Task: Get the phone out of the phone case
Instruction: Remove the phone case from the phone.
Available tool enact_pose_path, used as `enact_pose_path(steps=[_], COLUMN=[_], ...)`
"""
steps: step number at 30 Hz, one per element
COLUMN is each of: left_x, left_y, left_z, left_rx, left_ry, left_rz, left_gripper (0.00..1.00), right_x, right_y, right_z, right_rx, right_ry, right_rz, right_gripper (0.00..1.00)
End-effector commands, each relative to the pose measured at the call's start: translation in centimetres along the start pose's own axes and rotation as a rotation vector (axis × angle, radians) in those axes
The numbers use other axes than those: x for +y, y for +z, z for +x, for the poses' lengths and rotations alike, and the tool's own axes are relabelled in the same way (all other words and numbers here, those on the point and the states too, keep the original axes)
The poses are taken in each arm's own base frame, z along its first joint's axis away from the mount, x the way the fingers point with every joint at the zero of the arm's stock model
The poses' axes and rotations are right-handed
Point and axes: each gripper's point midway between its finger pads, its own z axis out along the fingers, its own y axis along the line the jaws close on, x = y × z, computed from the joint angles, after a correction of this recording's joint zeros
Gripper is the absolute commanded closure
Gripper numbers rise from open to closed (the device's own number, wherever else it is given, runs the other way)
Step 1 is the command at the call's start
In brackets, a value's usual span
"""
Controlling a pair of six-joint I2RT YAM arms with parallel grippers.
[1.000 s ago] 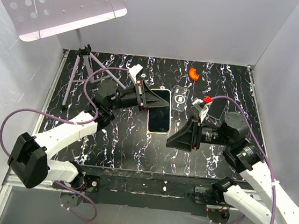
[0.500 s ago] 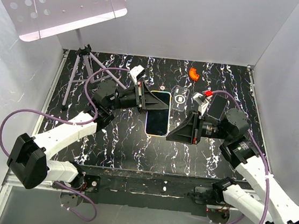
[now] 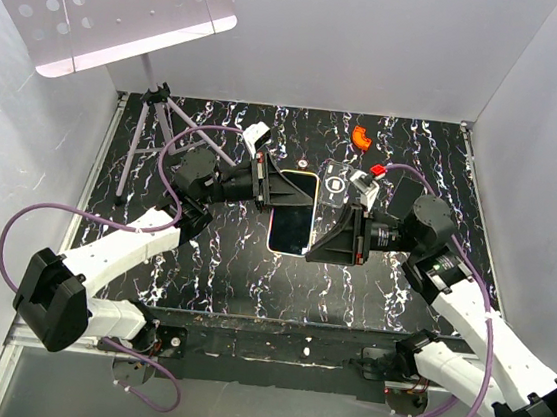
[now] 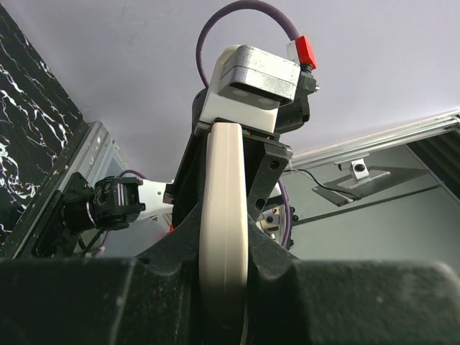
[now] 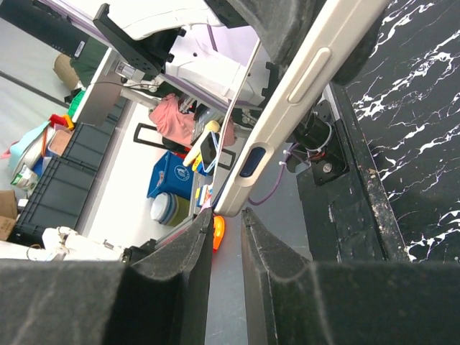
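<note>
The phone in its cream case (image 3: 293,212) is held off the black marbled table (image 3: 221,272), screen up. My left gripper (image 3: 267,187) is shut on the case's left edge. In the left wrist view the cream edge (image 4: 223,215) runs straight up from between the two fingers. My right gripper (image 3: 314,253) is at the phone's near right corner. In the right wrist view its jaws (image 5: 224,215) stand a little apart, with the case's corner (image 5: 241,194) just at the fingertips and not clamped. The case's side buttons (image 5: 309,75) face this camera.
A clear plastic piece (image 3: 335,183) lies just right of the phone's far end. An orange object (image 3: 362,138) lies at the back. A small tripod (image 3: 157,129) stands at the back left under a perforated white board (image 3: 101,2). White walls enclose the table.
My right gripper has turned slightly beside the phone's near right corner. The phone, held by the left gripper, has shifted slightly left and towards the near side.
</note>
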Motion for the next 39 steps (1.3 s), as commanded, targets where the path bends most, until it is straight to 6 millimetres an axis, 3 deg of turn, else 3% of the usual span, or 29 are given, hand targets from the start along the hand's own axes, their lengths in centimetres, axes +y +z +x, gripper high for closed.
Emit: enact_pose_path(steps=[1, 19, 28, 37, 39], left_x=[-4.3, -5.4, -4.5, -5.1, -5.2], left_y=[-0.7, -1.1, -0.8, -0.6, -0.6], left_z=[0.3, 1.1, 0.7, 0.6, 0.6], left_rx=[0.003, 0.037, 0.030, 0.033, 0.035], left_ry=[0.085, 0.067, 0.050, 0.045, 0.027], left_rz=[0.089, 0.110, 0.102, 0.118, 0.127], left_gripper=[1.00, 1.00, 1.00, 1.00, 1.00], right_x=[0.5, 0.2, 2.2, 1.9, 1.7], right_y=[0.1, 0.7, 0.5, 0.6, 0.6], right_z=[-1.0, -1.7, -1.5, -0.7, -0.2], right_rx=[-0.015, 0.004, -0.001, 0.037, 0.060], right_ry=[-0.063, -0.073, -0.111, -0.123, -0.138], right_rz=[-0.009, -0.032, -0.136, -0.141, -0.138], right_gripper=[0.71, 0.65, 0.60, 0.74, 0.72])
